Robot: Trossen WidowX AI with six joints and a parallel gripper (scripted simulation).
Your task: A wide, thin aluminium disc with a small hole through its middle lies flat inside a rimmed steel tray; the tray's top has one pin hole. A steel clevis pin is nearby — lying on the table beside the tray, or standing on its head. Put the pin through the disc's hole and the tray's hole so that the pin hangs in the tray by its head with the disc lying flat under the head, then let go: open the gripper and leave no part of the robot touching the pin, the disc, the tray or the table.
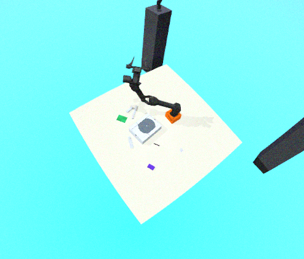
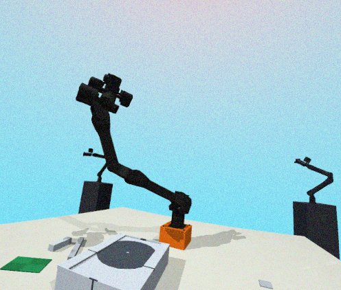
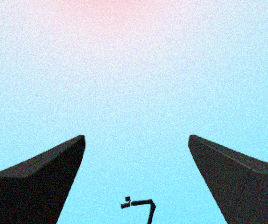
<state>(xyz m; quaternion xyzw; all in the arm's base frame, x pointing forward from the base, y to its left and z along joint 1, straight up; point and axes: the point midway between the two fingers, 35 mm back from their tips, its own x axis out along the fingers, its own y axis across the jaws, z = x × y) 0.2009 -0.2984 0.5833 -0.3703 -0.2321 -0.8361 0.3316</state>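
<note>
Top: the disc [image 1: 146, 126] [image 2: 126, 254] lies in the tray [image 1: 143, 139] [image 2: 104, 276]; a dark pin-like piece [image 1: 156, 144] lies at the tray's five o'clock. Exterior: a green patch [image 1: 121, 118] [image 2: 25, 264] lies at the tray's ten o'clock. Wrist: the gripper's [image 3: 136, 137] jaws are spread.

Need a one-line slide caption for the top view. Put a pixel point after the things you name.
Black arm on an orange base [image 1: 168, 118], dark disc [image 1: 146, 126] lying in the pale tray [image 1: 143, 140].

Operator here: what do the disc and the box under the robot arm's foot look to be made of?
Disc: probably metal, since the task calls it aluminium; it looks dark grey and matt, with no visible glint.
Box: possibly painted metal or plastic; its flat orange colour leaves that open.
</note>
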